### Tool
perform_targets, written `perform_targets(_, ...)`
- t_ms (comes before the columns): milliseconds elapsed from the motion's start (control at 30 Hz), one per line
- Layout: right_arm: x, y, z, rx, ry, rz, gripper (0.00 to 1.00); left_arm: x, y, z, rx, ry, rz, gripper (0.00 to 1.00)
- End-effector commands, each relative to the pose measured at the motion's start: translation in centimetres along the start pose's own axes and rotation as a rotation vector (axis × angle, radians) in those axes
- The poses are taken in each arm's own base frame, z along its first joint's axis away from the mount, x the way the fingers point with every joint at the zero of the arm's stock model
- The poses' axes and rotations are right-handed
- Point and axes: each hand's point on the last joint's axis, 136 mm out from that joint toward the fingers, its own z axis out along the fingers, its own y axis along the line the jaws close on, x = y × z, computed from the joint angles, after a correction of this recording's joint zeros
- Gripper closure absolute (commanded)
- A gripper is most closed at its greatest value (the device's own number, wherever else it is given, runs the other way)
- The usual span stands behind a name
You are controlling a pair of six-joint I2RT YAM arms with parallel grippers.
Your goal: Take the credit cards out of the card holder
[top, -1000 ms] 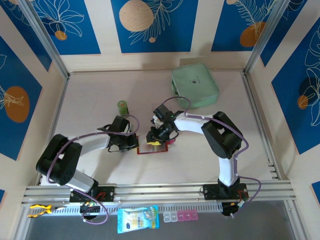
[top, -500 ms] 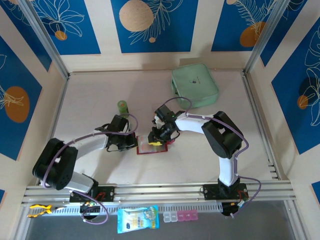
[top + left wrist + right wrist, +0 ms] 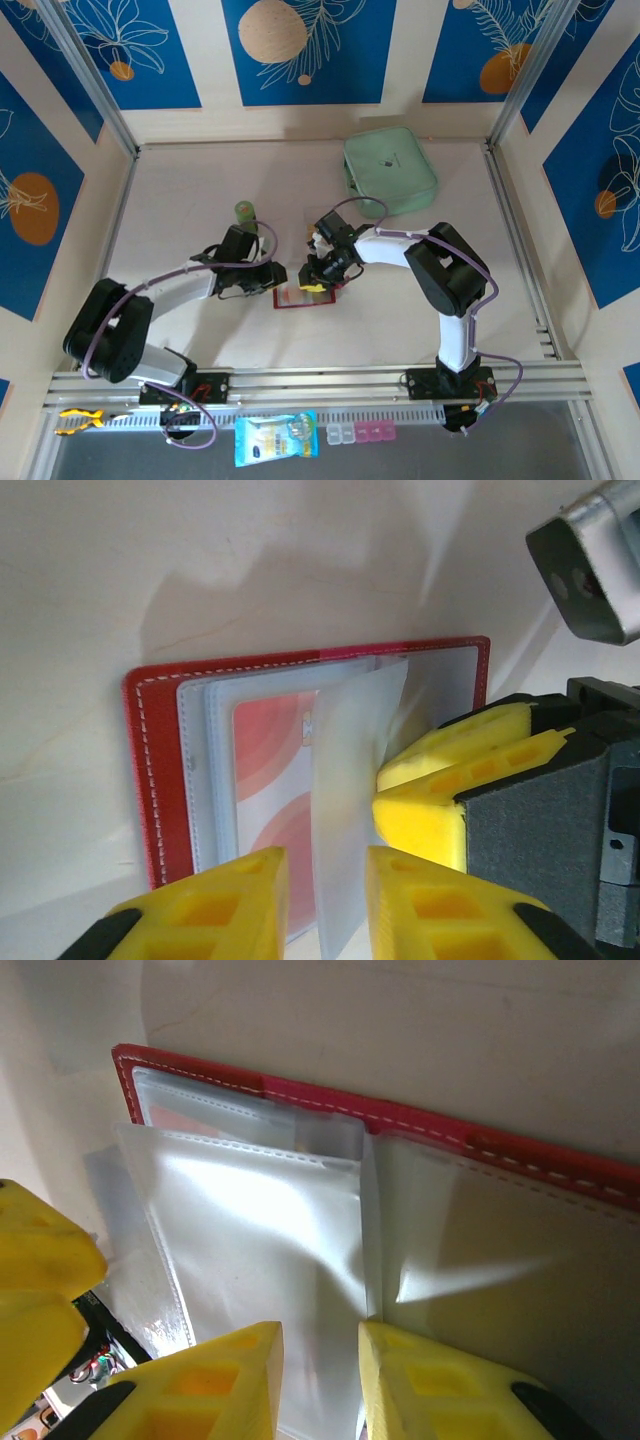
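**Two grippers crowd the open card holder**

From above, the card holder [image 3: 297, 299] is mostly hidden under the two grippers, with only a red edge and a pale strip showing. It lies open on the table [image 3: 200, 180]; the left gripper [image 3: 270, 281] is at its left side and the right gripper [image 3: 320, 278] over its far right corner; how the jaws stand is too small to make out from up there.

The left wrist camera shows more: a pinkish-red and white credit card [image 3: 268, 770] sits inside the card holder, half covered by a raised clear sleeve [image 3: 350, 770]; the left jaws stand slightly apart with that sleeve's edge in the gap. The right wrist camera shows the right jaws likewise narrowly spread over a fold of plastic; whether either pair actually touches it I cannot tell. Glare whitens the plastic there.

Well beyond the card holder lies a mint-green pouch [image 3: 389, 170]; a small green cylinder [image 3: 245, 212] stands to its far left.
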Motion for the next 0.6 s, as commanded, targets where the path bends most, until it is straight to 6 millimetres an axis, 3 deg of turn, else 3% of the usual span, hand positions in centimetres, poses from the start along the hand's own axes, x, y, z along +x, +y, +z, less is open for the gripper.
perform_targets(0, 0.8, -0.6, -0.2, 0.007, 0.019, 0.030, 0.71, 0.1, -1.0, 0.7, 0.038, 0.023, -0.004, 0.72)
perform_targets(333, 0.8, -0.2, -0.5, -0.001, 0.010, 0.027, 0.71, 0.4, -1.9, 1.9, 0.074, 0.051, -0.015, 0.78)
perform_targets(567, 0.4, 1.1, -2.7, -0.007, -0.048, -0.003, 0.71, 0.0, -3.4, 1.3, 0.100, 0.050, -0.003, 0.79)
